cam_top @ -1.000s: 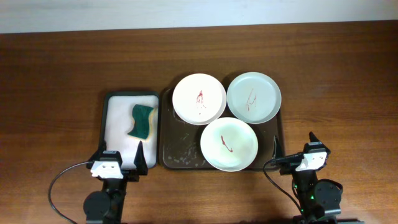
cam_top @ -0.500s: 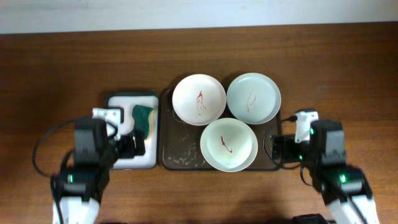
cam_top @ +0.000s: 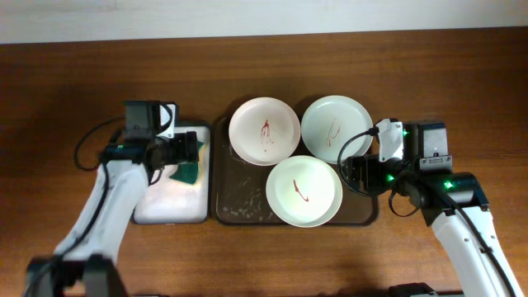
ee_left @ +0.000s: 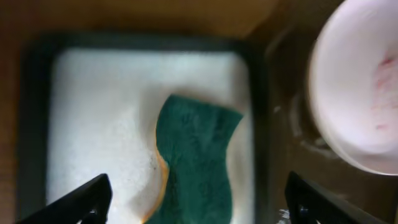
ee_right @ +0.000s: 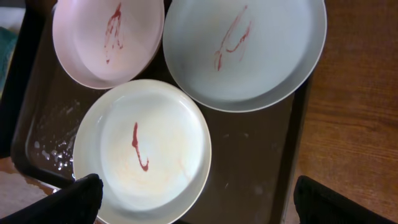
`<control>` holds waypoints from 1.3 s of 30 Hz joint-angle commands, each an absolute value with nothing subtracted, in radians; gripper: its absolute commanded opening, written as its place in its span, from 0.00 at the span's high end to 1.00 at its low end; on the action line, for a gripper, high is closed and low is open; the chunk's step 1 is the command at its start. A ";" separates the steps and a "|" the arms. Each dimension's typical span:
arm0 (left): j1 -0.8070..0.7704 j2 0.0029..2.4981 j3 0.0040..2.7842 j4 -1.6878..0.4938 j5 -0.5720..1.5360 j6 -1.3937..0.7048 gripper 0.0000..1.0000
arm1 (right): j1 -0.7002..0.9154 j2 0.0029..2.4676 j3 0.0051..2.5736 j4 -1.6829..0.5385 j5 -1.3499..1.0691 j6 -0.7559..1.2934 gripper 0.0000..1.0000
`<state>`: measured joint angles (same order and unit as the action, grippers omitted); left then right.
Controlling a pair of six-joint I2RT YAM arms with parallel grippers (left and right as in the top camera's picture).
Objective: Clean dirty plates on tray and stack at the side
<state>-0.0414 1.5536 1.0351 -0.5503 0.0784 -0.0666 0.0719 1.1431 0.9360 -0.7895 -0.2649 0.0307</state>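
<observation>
3 plates (cam_top: pixel 304 190) on tray (cam_top: pixel 238 200); sponge (ee_left: pixel 198 158) to L.

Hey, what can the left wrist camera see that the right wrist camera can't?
Only the left wrist view clearly shows the green sponge lying on the small white tray. Only the right wrist view shows the pale-green plate and the front plate, both red-smeared, plus bare table wood. Both show the pinkish plate and the wet brown tray.

Three red-smeared plates (cam_top: pixel 304 190) clustered, unstacked, on dark tray (cam_top: pixel 239 202); soapy patch near-left.
</observation>
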 commanded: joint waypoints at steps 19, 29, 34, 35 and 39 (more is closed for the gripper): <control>-0.096 1.669 1.098 -0.735 0.083 -0.112 1.00 | 0.079 1.487 0.954 -0.830 -0.337 0.041 0.26; -0.096 1.669 1.098 -0.741 0.083 -0.112 1.00 | 0.080 1.737 0.954 -0.720 -0.370 0.041 0.71; -0.096 1.669 1.098 -0.742 0.084 -0.112 1.00 | 0.155 1.744 0.954 -0.718 -0.370 0.101 0.95; -0.096 1.669 1.098 -0.742 0.084 -0.112 1.00 | 0.164 1.744 0.954 -0.717 -0.360 0.119 0.96; -0.096 1.635 1.105 -0.765 0.091 -0.112 1.00 | 0.171 1.744 0.954 -0.717 -0.359 0.140 0.96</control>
<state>-0.0925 1.6882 1.0855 -0.7658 0.0757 -0.0982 0.1562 1.7359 0.9424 -0.7128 -0.3649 0.1341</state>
